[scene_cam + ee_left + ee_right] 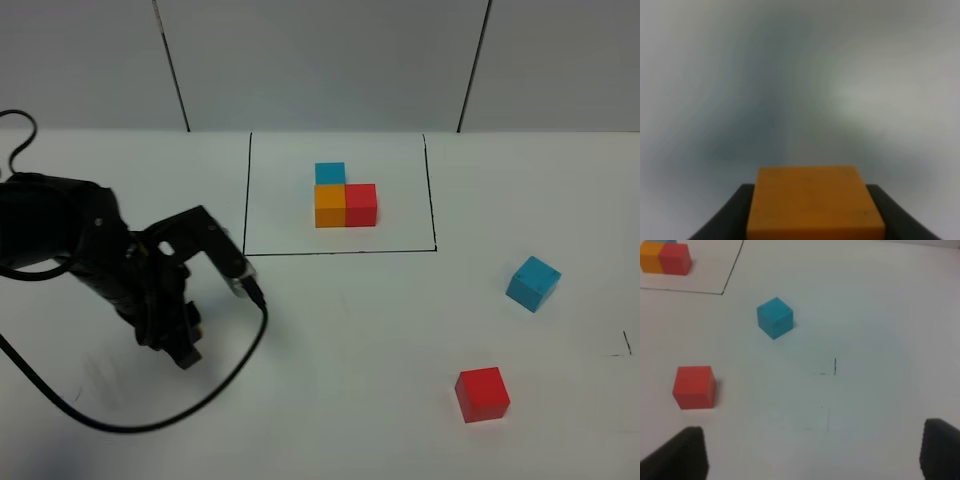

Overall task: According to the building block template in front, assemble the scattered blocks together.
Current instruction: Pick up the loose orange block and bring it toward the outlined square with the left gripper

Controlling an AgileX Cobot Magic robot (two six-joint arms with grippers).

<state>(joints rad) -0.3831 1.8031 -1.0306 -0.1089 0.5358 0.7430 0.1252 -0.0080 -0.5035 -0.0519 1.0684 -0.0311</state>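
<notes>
Template (345,200): blue, orange, red cubes joined in L, black-framed. Blue block (533,283): right of template, nearer cam, turned cornerwise. Red block (482,393): further fwd-right, flat on table. Orange block (815,202): clamped in left gripper (185,350), fwd-left of template.

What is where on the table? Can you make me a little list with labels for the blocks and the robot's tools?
Template: blue, orange and red cubes joined in an L, inside the black rectangle
Orange block: gripped by the left tool
Red block: loose on the table, right side
Blue block: loose on the table, right side, turned at an angle, apart from the red one
Right tool: open, holding nothing
</notes>
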